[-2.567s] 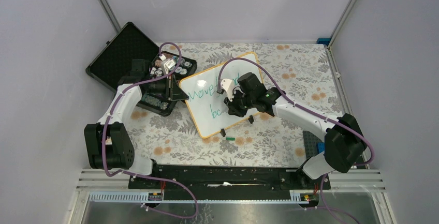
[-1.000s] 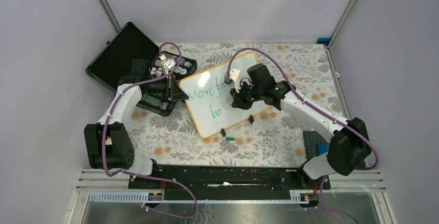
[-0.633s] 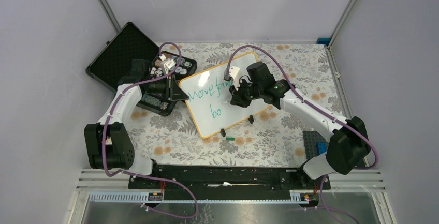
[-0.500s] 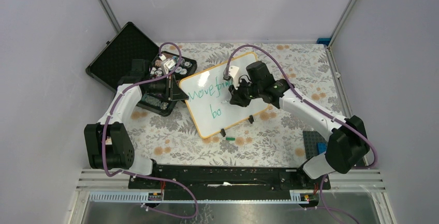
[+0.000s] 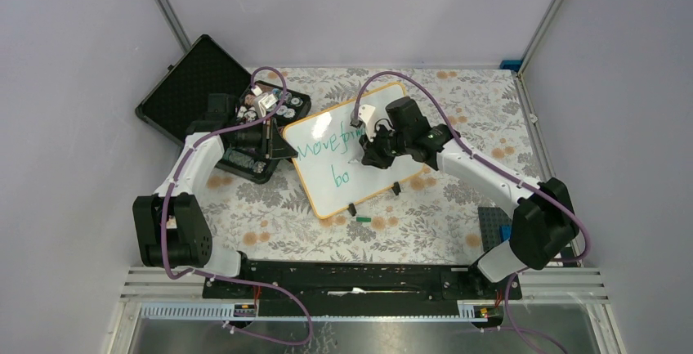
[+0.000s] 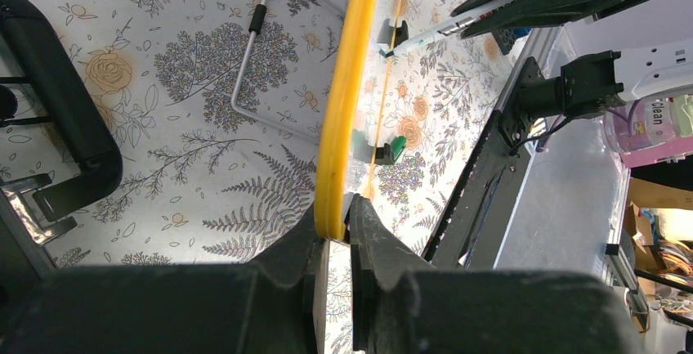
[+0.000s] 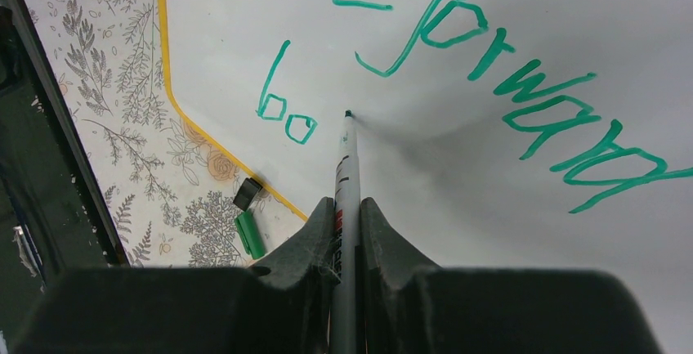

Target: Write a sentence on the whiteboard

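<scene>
Whiteboard (image 5: 327, 194) sits mid-table (image 5: 270, 223), just right of a black case (image 5: 188, 84). My left gripper (image 6: 337, 223) has its jaws clamped on the orange rim to steady it. My right gripper (image 7: 347, 207) has its jaws pinching a marker (image 7: 346, 158), tip beside green "bo". I judge the sentence (image 7: 490, 51) half written.

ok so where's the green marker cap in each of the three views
top external: green cap lies lower centre, on the tablecloth just off the whiteboard.
left wrist: the cap sits centre right, right of the edge-on yellow rim.
right wrist: the cap is lower left, below the black clip foot.
shared landmark: the yellow rim, which all three views show.
</scene>
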